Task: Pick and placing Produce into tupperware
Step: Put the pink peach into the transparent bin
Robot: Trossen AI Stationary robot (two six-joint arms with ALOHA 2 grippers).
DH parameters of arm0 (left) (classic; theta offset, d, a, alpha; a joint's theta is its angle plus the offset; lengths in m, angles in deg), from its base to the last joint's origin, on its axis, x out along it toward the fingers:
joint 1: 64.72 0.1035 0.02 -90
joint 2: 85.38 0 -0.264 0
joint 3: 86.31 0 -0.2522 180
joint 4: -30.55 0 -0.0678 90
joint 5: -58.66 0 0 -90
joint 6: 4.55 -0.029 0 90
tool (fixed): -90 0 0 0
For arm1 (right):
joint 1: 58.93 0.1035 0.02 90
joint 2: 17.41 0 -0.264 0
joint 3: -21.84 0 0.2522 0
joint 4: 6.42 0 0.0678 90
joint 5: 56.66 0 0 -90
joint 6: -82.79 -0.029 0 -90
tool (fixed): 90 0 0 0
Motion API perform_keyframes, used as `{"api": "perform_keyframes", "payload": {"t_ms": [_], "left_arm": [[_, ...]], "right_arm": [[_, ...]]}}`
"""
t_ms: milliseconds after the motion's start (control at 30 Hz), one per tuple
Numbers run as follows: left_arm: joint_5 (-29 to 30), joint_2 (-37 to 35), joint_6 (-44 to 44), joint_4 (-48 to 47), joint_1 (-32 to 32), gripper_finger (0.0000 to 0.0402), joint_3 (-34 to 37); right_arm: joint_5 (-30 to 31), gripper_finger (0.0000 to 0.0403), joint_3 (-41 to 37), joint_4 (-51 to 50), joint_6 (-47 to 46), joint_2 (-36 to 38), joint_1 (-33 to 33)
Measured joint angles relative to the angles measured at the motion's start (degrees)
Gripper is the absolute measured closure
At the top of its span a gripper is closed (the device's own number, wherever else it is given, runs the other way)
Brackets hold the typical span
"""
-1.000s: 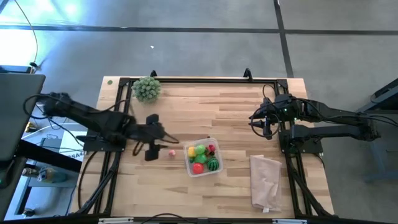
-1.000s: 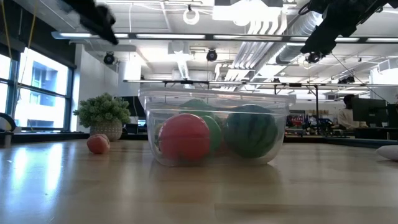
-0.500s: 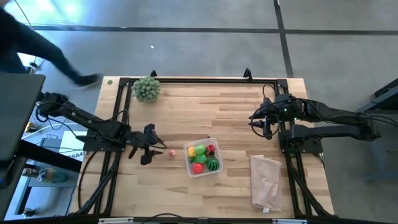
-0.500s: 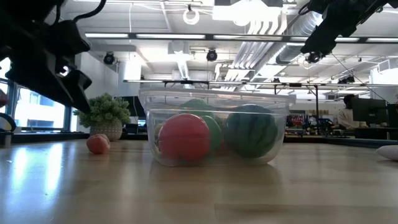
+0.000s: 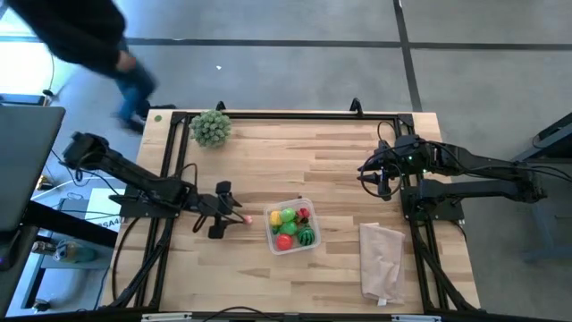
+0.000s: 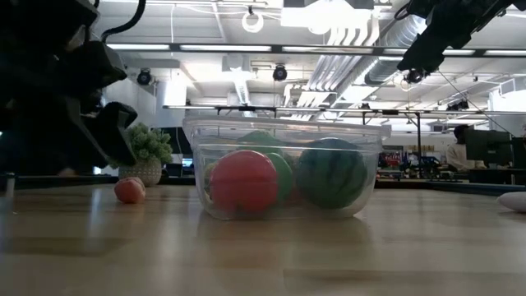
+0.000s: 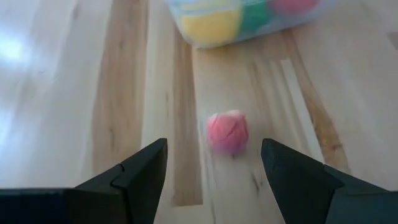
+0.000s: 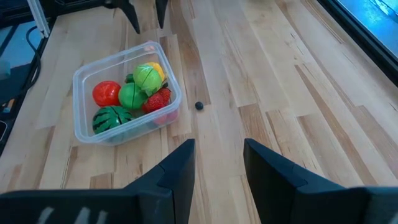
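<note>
While left gripper gapes | pink fruit seemingly round, axisless

The left gripper hung low just beside the tupperware, on its left, fingers spread wide and empty. The right gripper waited raised, well apart on the tupperware's far right, fingers parted, holding nothing.

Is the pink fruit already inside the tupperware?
No, the pink fruit lies on the table outside the tupperware, ahead of the open left gripper.
</note>
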Motion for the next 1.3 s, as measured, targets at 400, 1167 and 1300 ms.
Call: {"api": "perform_keyframes", "payload": {"t_ms": [400, 1167, 1300], "left_arm": [[-1.6, 10.1, -0.9, 10.0, 0.0, 0.0153, 0.0], [0.8, 18.7, -0.9, 19.7, 0.0, 0.0153, -0.1], [1.9, 18.7, -0.9, 19.6, 0.0, 0.0153, -0.1]], "right_arm": [[0.0, 0.0274, 0.0, 0.0, 0.0, 0.0, 0.0], [0.0, 0.0274, 0.0, 0.0, 0.0, 0.0, 0.0], [0.0, 0.0274, 0.0, 0.0, 0.0, 0.0, 0.0]]}}
